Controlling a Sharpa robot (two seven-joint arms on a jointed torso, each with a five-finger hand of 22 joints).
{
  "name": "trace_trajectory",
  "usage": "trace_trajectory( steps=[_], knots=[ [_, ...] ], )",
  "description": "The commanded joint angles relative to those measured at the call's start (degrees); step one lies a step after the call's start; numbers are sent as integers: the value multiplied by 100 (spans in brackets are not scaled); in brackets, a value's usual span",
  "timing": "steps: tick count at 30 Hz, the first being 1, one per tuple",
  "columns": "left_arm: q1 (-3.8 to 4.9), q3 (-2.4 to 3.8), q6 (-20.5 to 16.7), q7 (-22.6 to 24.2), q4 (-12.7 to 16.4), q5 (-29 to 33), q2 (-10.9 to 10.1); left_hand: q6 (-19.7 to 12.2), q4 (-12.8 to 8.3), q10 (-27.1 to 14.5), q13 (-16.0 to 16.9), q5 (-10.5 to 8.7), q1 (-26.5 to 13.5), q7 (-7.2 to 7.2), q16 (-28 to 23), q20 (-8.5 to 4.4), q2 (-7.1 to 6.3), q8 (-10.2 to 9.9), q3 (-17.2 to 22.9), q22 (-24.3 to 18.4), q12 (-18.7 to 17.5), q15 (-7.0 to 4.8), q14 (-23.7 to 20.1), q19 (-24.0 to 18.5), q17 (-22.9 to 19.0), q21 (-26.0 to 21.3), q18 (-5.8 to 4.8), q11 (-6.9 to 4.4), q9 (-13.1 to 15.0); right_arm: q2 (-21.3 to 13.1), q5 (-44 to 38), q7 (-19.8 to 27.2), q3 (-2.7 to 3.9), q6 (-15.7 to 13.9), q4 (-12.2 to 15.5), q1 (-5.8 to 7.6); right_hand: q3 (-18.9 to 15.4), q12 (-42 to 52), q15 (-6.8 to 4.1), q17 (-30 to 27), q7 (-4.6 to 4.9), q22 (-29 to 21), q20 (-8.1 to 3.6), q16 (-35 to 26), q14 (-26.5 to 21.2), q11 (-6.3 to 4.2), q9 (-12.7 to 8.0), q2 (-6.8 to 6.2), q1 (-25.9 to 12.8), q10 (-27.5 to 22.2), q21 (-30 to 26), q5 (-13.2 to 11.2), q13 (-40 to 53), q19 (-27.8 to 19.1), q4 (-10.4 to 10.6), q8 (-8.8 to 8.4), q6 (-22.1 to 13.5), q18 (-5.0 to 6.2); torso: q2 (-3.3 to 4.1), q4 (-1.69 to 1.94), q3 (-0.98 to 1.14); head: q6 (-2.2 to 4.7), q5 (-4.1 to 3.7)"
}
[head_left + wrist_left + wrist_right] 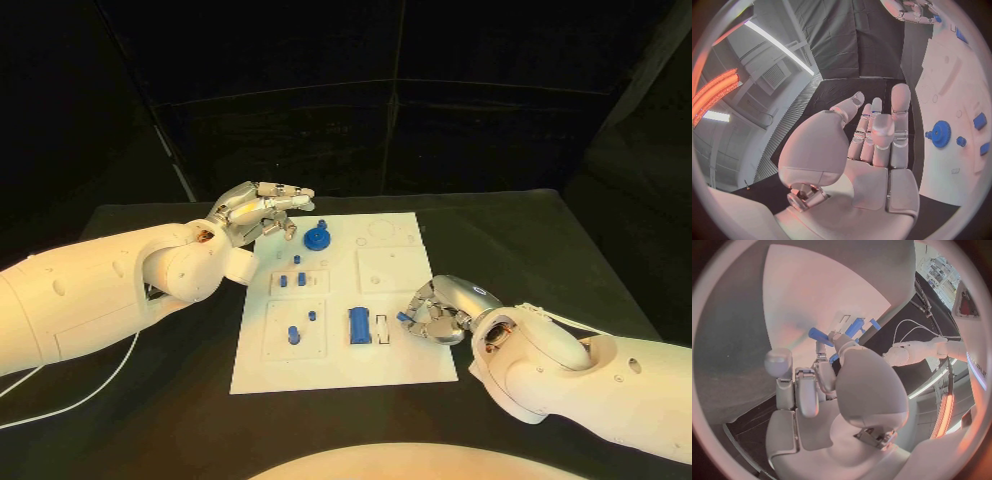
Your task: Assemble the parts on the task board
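**A:** Head view first: where do things stand?

**B:** The task board point(404, 355), a flat white plate, lies mid-bench on the black bench point(577, 250). Blue parts sit on it: a gear-like round piece point(317, 239) near the far left corner, small pegs point(293, 280) just nearer, and a rectangular block point(358, 325) toward the near edge.

**A:** And the hands?

**B:** The left hand point(260, 212) hovers above the board's far left corner, fingers point(900, 107) mostly straight and close together, holding nothing. The right hand point(440, 315) is well above the board's right edge, beside the block. Its fingers are curled in, and the right wrist view shows a blue part point(820, 333) at the fingertips point(823, 347), so I judge it pinched, though the contact is partly hidden.

**A:** How will these pieces handle?

**B:** My guess is light, rigid plastic with smooth, fairly slick faces. Nothing looks fragile, but a small peg could twist or pop out of a loose pinch. I'd take pegs across the shank, near the middle. The gear's toothed rim should give better purchase than its flat face.

**A:** Shapes on the board?

**B:** Shallow outlined recesses, rectangular and circular, in matte white. The hands are shiny metal.
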Motion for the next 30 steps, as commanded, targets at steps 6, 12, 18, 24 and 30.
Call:
trace_trajectory(
  steps=[6, 12, 18, 24, 30],
  knots=[
    [9, 5, 30, 6, 33, 6, 0, -49, -4, -42, 10, 16, 19, -5, 26, 37, 37, 33, -18, -5, 41, 13, -22, -4, -9, -21, 92, -19, 3, 299, 791, 18, 1, -119, -192, 8, -45, -9, -11, 1221, -106, 5, -2, 43, 526, -8, 254, -68, -222, 28, 27, 220, 38, 45, 129, 2, 177, -101, -2, -6, -1, 2, -3],
    [10, 5, 33, 4, 41, 5, -3, -49, -4, -42, 10, 16, 19, -5, 26, 37, 37, 33, -18, -5, 41, 13, -22, -4, -9, -21, 92, -19, 3, 473, 1092, -2, 1, -19, -338, 8, -91, 10, -25, 1246, -132, 13, -13, 55, 531, -27, 300, -66, -356, 49, 31, 228, 55, 53, 215, 33, 225, -101, -6, -2, -8, -3, 7],
    [12, 5, 32, -2, 48, 5, -8, -49, -4, -42, 10, 16, 19, -5, 26, 37, 37, 33, -18, -5, 41, 13, -22, -4, -9, -21, 92, -19, 3, 554, 1185, -14, 1, 89, -391, 8, -117, 2, -39, 1246, -158, 23, -24, 56, 531, -46, 342, -56, -423, 55, 35, 238, 51, 60, 258, 65, 266, -103, -2, -14, -1, -14, 32],
    [13, 5, 38, -6, 48, 4, -6, -49, -4, -42, 10, 16, 19, -5, 26, 37, 37, 33, -18, -5, 41, 13, -22, -4, -9, -21, 92, -19, 3, 612, 1210, -13, 1, 70, -407, 8, -149, -2, -49, 1247, -169, 19, -34, 55, 531, -57, 378, -56, -492, 59, 31, 246, 50, 59, 304, 87, 285, -102, -6, -17, 1, -21, 27],
    [13, 5, 56, -9, 48, -59, 0, -49, -4, -42, 10, 16, 19, -5, 26, 37, 37, 33, -18, -5, 41, 13, -22, -4, -9, -21, 92, -19, 3, 645, 1167, -19, 1, 5, -425, 8, -312, 7, -71, 1242, -201, 19, -54, 53, 530, -82, 479, -68, -674, 76, 27, 310, 63, 63, 430, 165, 341, -103, -8, -4, 2, -18, 20]
  ],
)
